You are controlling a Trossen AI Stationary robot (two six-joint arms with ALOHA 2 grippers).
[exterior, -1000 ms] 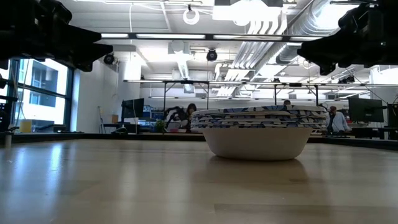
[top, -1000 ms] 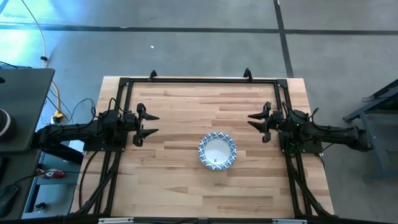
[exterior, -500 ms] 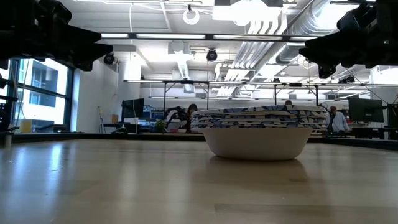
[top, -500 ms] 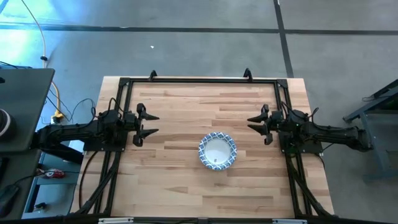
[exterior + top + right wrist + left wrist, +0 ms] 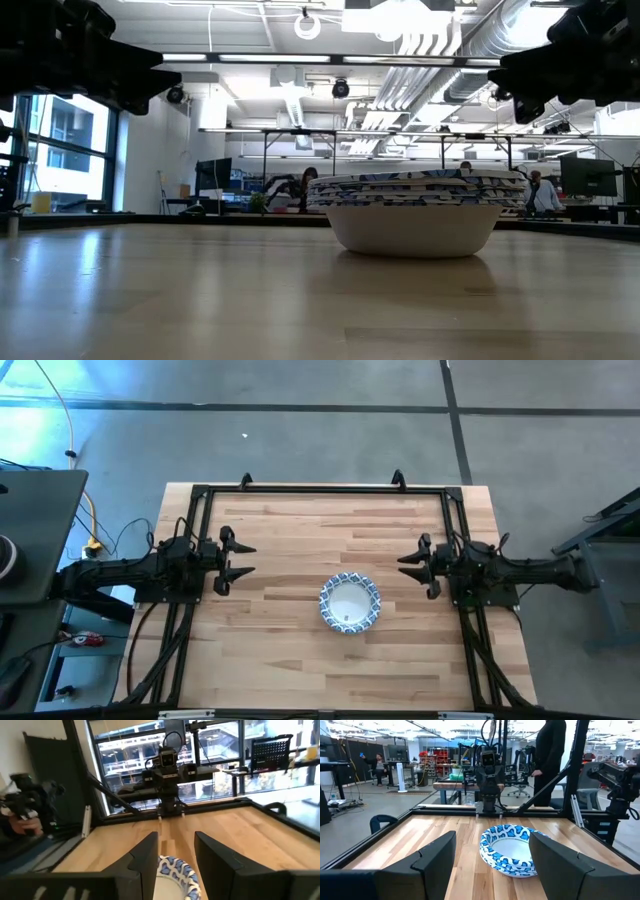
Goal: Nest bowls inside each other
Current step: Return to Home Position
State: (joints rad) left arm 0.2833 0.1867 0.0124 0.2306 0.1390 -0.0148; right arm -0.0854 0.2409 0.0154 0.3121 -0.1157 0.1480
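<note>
High view: left end effector [image 5: 243, 559] and right end effector [image 5: 409, 567] open, empty, flanking bowls [image 5: 350, 602].

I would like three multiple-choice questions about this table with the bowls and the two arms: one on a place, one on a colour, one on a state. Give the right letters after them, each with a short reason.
1. Where does the stack of bowls stand on the table?
A. At the left edge
B. Near the middle, between the two arms
C. At the far right corner

2. What colour is the pattern on the rims?
A. Red
B. Green
C. Blue

3. In what state is the left gripper?
A. Open and empty
B. Shut on a bowl
C. Shut on a spoon

Answers:
1 B: the high view shows the stack between the left gripper and the right gripper.
2 C: the left wrist view shows blue on white.
3 A: its fingers stand wide apart with nothing between them.
</note>
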